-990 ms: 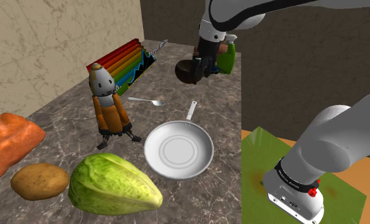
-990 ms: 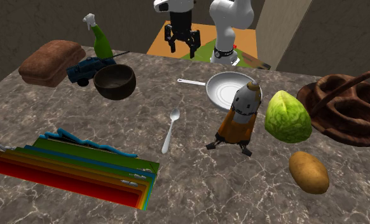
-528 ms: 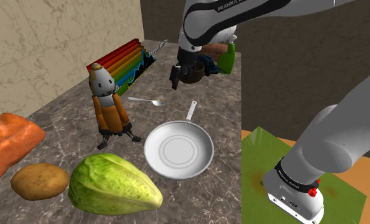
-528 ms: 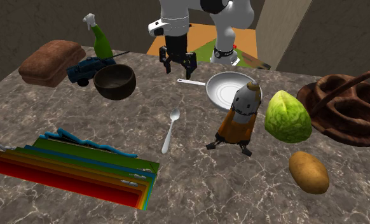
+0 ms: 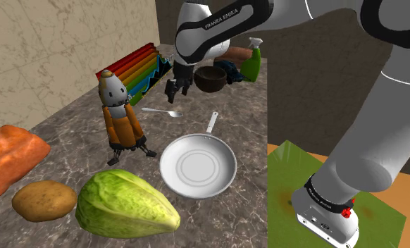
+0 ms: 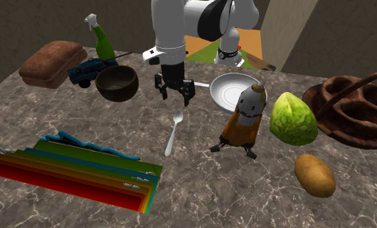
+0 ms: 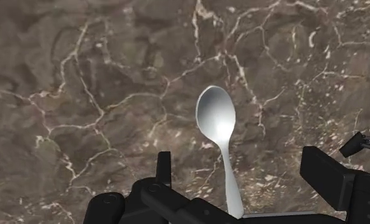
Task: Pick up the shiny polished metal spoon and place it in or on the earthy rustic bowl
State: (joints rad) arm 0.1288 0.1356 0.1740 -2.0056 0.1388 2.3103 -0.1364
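A shiny metal spoon lies flat on the dark marble counter, between the rainbow stack and the pan. The dark brown bowl stands upright beyond it, near the counter's far edge in the shoulder view. My gripper hangs open just above the spoon's scoop end, pointing down. In the wrist view the spoon lies on the counter between my spread fingers, untouched, and my gripper holds nothing.
A white frying pan sits close beside the spoon. A toy figure, cabbage, potato, rainbow stack, bread loaf, green bottle and toy car surround it.
The arm swung from over the counter's edge near the bowl toward the spoon and came down. The gripper now hangs over the spoon's scoop end. The spoon and the bowl stayed put.
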